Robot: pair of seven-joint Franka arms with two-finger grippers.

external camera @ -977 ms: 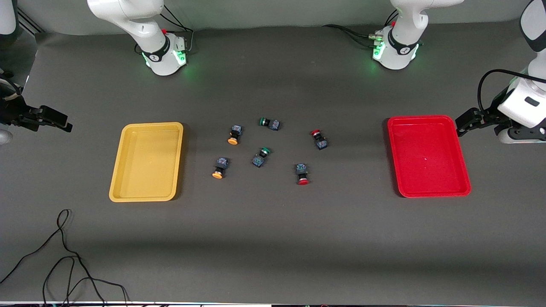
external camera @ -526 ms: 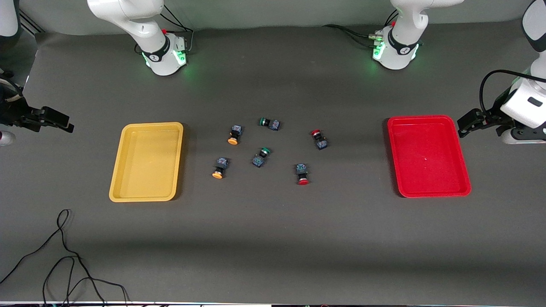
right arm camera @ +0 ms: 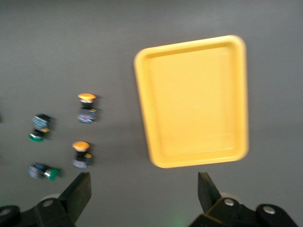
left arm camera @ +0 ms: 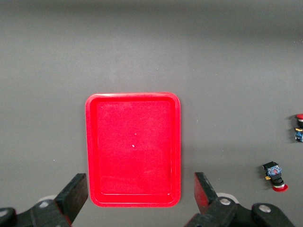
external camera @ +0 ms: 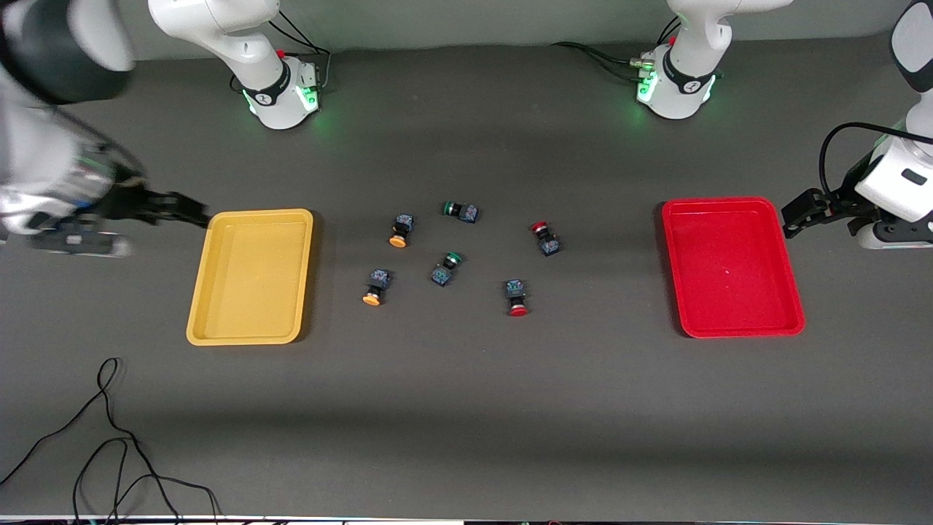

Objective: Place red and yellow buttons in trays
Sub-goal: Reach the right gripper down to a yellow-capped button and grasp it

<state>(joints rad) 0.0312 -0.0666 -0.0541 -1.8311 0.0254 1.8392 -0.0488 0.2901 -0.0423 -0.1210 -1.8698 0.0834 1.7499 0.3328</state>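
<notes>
Hovering beside the shallow yellow plastic tray (external camera: 249,277), the right gripper (external camera: 191,211) is showing jaws apart; left gripper (external camera: 794,211) is waiting beside the shallow red plastic tray (external camera: 731,267), jaws apart. Red-capped and orange-yellow-capped push-button switches (external camera: 518,297) are lying on the table between both trays.

even, soft overhead light on the dark table (external camera: 466,408) – no glare, only faint shadows beside the trays (external camera: 251,275) and a broad dim band near its front edge. green lamps at the arm bases (external camera: 280,98) tint the mat. the right arm (external camera: 65,182) is motion-blurred, and the right wrist view is smeared – the left wrist view is sharp.
</notes>
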